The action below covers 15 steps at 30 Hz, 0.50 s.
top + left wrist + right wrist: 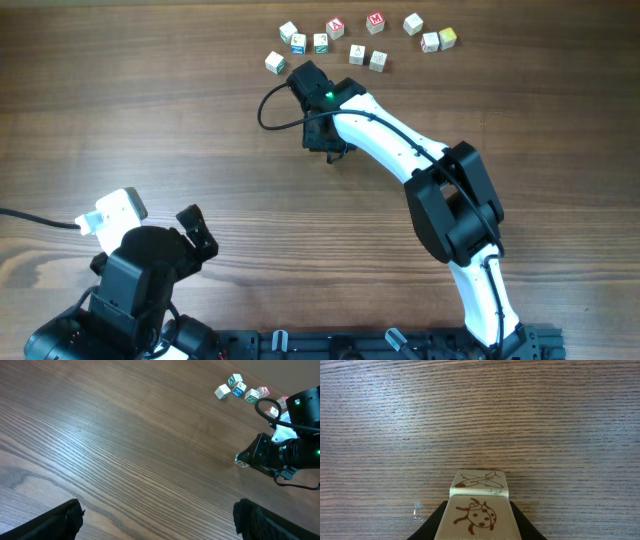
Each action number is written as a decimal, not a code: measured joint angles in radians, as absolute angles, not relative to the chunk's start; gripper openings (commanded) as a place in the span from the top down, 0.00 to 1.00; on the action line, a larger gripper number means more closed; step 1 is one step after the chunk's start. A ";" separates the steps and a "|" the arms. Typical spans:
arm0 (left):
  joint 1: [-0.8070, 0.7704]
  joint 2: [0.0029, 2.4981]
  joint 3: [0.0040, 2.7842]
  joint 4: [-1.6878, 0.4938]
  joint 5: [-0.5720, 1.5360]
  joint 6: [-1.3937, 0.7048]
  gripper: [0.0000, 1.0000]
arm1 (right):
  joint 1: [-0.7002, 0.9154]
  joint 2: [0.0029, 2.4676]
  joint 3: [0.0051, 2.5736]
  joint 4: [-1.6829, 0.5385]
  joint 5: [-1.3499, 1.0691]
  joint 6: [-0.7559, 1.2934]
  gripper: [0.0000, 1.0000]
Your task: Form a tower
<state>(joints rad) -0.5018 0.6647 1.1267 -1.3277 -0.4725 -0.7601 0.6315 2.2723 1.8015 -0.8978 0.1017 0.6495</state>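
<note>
At lower left of the table (150, 110), the left end effector (160, 527) stands wide open, holding nothing. Above centre, the right end effector (328, 150) is clamped on the tower (476, 519), a ladybug block with an airplane block (480, 481) touching it. Loose blocks (375, 20) lie along the top.

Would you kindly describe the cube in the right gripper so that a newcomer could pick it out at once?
Follow the white right arm over the wooden table to its gripper, just on the near side of the scattered letter cubes. The pale cube clamped there bears a brown ladybird drawing; the cube just beyond it shows an aeroplane instead.
</note>
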 measured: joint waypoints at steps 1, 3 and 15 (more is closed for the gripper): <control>-0.502 0.665 1.127 -1.328 -0.472 -0.760 0.00 | 0.632 2.272 1.802 -0.900 0.103 0.649 0.85; -0.502 0.665 1.127 -1.328 -0.472 -0.760 0.00 | 0.631 2.272 1.802 -0.905 0.107 0.649 0.85; -0.502 0.665 1.127 -1.328 -0.472 -0.760 0.00 | 0.593 2.272 1.805 -0.928 0.107 0.650 0.59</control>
<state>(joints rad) -0.5018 0.6647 1.1267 -1.3277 -0.4725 -0.7601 0.5926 2.2719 1.8053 -0.9283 0.1074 0.6498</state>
